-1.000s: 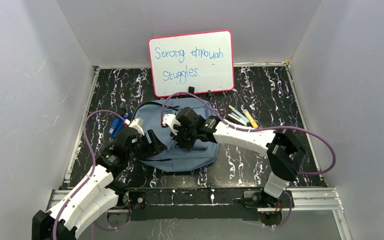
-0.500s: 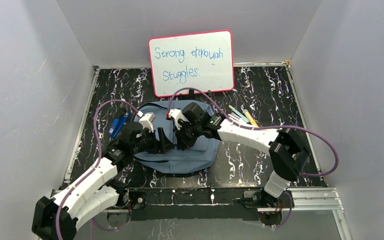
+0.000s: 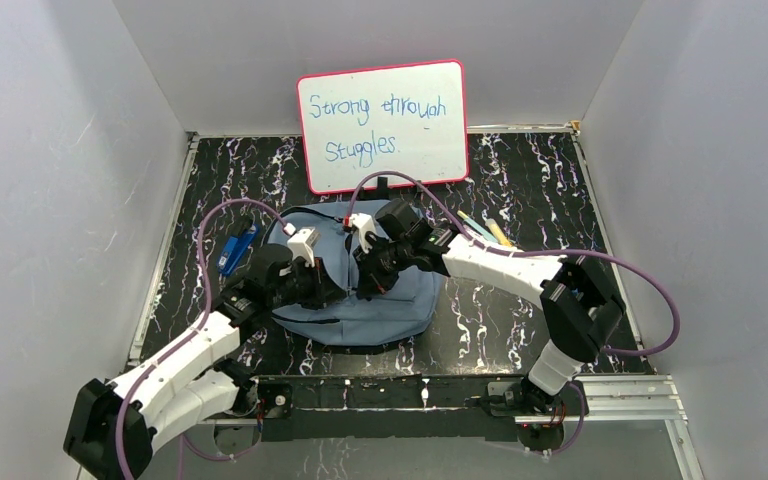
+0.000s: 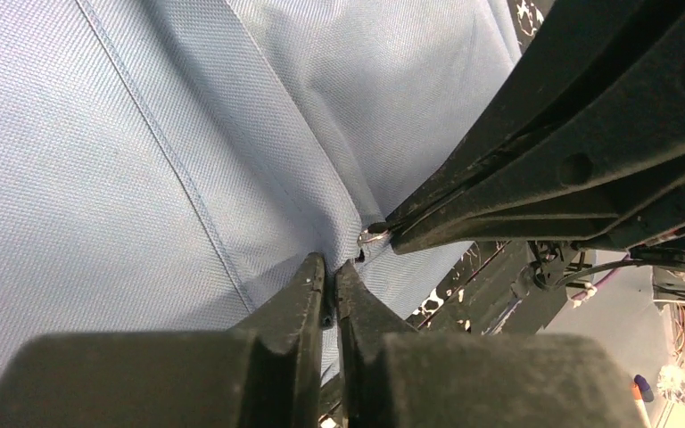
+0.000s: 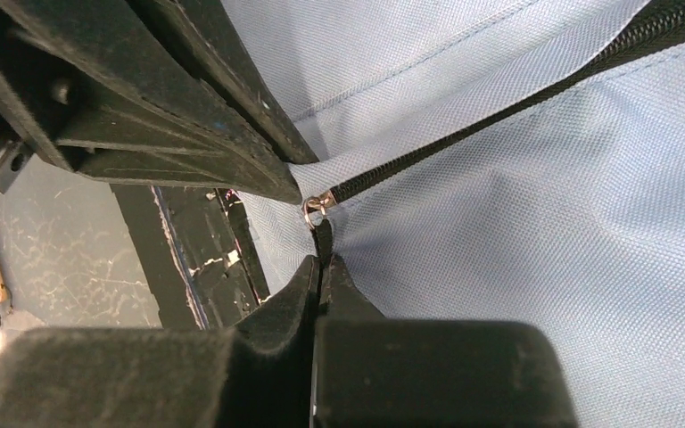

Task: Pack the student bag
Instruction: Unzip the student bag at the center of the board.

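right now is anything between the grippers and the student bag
Nothing visible stands between them. The left gripper pinches the student bag fabric, and the right gripper is shut on the zipper pull right beside it.

The whiteboard, at upper centre of the top view, carried blue handwritten text in two lines: "Strong through" on the first line, "Stuggles." on the second.
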`<state>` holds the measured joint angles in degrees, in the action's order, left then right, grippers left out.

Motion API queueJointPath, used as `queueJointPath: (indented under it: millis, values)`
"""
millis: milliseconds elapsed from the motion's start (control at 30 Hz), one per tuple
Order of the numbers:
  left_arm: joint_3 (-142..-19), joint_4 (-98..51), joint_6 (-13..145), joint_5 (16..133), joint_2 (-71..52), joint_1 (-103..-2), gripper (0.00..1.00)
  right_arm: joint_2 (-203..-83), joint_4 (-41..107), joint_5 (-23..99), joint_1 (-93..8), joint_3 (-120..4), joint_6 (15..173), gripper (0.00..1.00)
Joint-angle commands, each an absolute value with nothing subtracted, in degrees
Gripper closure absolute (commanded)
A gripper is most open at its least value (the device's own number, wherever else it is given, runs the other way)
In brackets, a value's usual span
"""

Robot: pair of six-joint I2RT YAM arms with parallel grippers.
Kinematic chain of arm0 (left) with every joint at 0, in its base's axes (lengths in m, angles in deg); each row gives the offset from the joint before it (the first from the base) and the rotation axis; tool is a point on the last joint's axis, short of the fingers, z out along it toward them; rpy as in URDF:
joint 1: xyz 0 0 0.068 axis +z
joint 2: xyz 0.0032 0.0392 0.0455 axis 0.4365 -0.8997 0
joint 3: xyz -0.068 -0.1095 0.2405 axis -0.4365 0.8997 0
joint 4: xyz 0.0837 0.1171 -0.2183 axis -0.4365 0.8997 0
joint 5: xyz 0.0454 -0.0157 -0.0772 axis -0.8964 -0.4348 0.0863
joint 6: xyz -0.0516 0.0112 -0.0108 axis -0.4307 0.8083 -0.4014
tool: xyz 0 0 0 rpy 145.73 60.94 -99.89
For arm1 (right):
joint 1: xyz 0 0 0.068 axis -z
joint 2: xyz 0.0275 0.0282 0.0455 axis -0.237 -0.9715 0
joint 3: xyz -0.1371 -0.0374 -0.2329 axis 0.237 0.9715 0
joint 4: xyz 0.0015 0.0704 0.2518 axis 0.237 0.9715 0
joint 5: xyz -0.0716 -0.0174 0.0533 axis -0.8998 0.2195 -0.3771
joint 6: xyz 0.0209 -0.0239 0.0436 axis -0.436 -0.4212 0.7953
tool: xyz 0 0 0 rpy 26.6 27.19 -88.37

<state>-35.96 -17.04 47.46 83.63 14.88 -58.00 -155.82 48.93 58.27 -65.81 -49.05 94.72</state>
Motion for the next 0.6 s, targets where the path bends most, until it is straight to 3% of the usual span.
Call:
queueJointPath:
  millis: [0,233,333,567]
  values:
    - [-36.82,-16.84,48.18,84.68,11.93,-58.66,1.00,-154.26,45.06,64.51,-66.00,-49.69,96.17,0.92]
    - [-36.27,-16.88,47.84,84.00,12.85,-58.78,1.00,-155.11,45.19,65.17,-65.95,-49.98,96.23,0.78]
    - [-35.60,-16.83,47.41,83.90,13.38,-58.84,1.00,-155.57,45.42,65.56,-65.98,-50.20,96.18,0.77]
    - [-35.02,-16.97,46.74,83.64,14.09,-58.84,1.00,-155.89,46.80,63.25,-65.99,-50.37,94.95,0.97]
